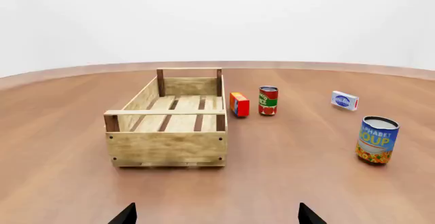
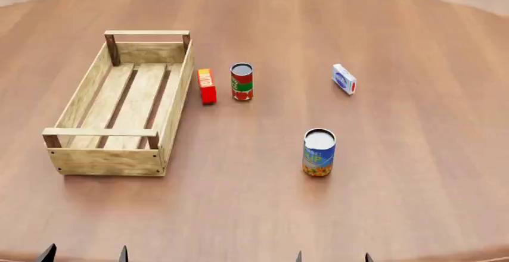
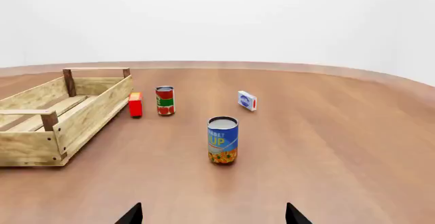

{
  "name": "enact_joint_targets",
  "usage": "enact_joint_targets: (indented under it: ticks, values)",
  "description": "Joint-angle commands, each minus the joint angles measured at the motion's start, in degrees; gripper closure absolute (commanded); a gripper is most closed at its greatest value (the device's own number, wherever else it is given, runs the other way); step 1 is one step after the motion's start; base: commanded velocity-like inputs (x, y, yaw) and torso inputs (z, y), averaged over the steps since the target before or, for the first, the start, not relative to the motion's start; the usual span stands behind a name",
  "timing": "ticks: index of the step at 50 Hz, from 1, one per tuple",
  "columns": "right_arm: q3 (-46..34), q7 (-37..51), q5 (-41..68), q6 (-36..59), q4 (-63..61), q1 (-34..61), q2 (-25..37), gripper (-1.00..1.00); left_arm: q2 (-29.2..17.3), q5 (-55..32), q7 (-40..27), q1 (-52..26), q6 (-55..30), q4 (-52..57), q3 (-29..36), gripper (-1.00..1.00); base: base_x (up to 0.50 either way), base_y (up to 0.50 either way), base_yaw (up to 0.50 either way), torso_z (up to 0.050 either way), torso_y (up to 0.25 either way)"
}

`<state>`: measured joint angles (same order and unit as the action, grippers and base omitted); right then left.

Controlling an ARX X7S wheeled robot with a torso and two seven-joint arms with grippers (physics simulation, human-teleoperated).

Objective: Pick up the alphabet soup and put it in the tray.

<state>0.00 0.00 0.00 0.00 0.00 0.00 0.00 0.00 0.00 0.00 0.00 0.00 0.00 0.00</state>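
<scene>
The alphabet soup (image 2: 319,152), a smooth cylindrical can with a pale top, stands upright on the wood-grain worktop (image 2: 413,172), well apart from the slatted light-wood tray (image 2: 105,161). Left hand (image 2: 85,253) and right hand (image 2: 332,256) are both spread wide, holding nothing.

The head view looks steeply down from above the near edge of the table (image 2: 413,202), with the tips of both pincers at its lower border. Each wrist view sits low, just above the table surface, facing forward and nearly level toward the pale background. The left wrist view faces the tray (image 1: 166,145) end-on; the right wrist view faces the alphabet soup (image 3: 223,140). All three views share the tray, both cans and both small boxes.
</scene>
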Motion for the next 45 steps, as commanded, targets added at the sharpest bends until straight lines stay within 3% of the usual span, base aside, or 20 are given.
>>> enact_joint_targets:
  ticks: [1,14,45]
  values:
    - [-0.77,1.22,1.04,0.22,-0.23,0.18,0.95,-1.00,-0.99,-1.47,-0.49,-0.06,0.02,-0.19,0.94,-1.00,0.00,0.00,0.00,0.000,0.000]
    - [-3.93,3.19,1.66,-2.16,0.33,0.03,3.17,-1.00,-3.18,-4.31,-1.15,-0.21,0.42,-1.10,3.56,-1.00,0.11,0.13,0.00,0.000,0.000]
    - [-6.87,5.34,3.78,-1.96,-0.54,0.04,5.55,-1.00,-5.32,-6.54,-3.83,-0.56,0.39,-1.43,6.10,-1.00,0.42,0.29,0.00,0.000,0.000]
